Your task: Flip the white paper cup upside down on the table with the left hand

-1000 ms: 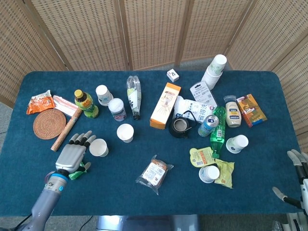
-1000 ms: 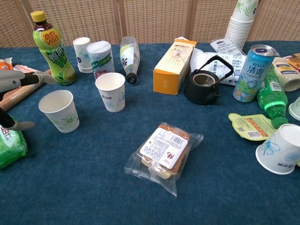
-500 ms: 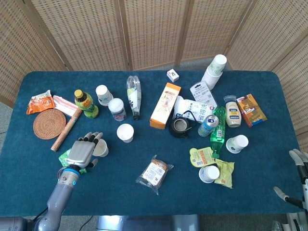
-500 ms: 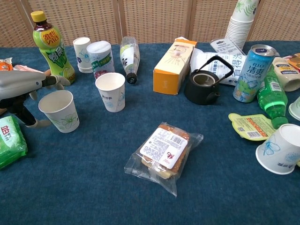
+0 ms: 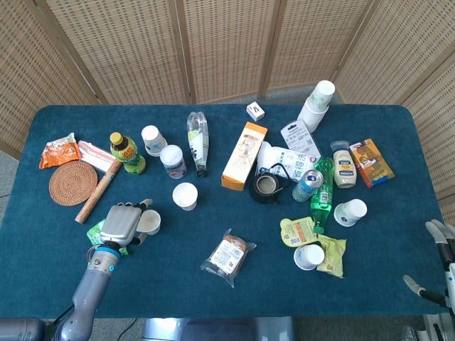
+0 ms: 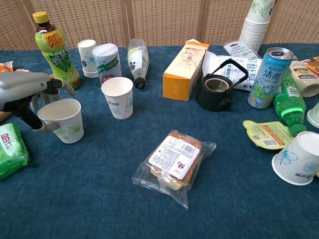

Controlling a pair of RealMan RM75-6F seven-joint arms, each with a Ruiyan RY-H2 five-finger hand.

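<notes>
The white paper cup (image 5: 150, 222) (image 6: 63, 120) stands mouth up near the table's front left and leans slightly toward my left hand. That hand (image 5: 122, 224) (image 6: 24, 92) comes in from the left and grips the cup. Its fingers (image 6: 56, 87) curl round the far side by the rim and the thumb (image 6: 46, 128) presses the near wall. At the lower right corner of the head view, off the table edge, my right hand (image 5: 437, 264) hangs with its fingers apart and holds nothing. The chest view does not show it.
A second upright white cup (image 5: 185, 195) (image 6: 117, 97) stands just right of the held one. A green snack packet (image 6: 11, 155) lies under my left wrist and a green tea bottle (image 6: 54, 50) stands behind. A wrapped sandwich (image 6: 174, 162) lies at centre front, with several items across the right half.
My left hand has slid right to the cup and its fingers have closed round it. The cup has tipped a little toward the hand. The right hand has not moved.
</notes>
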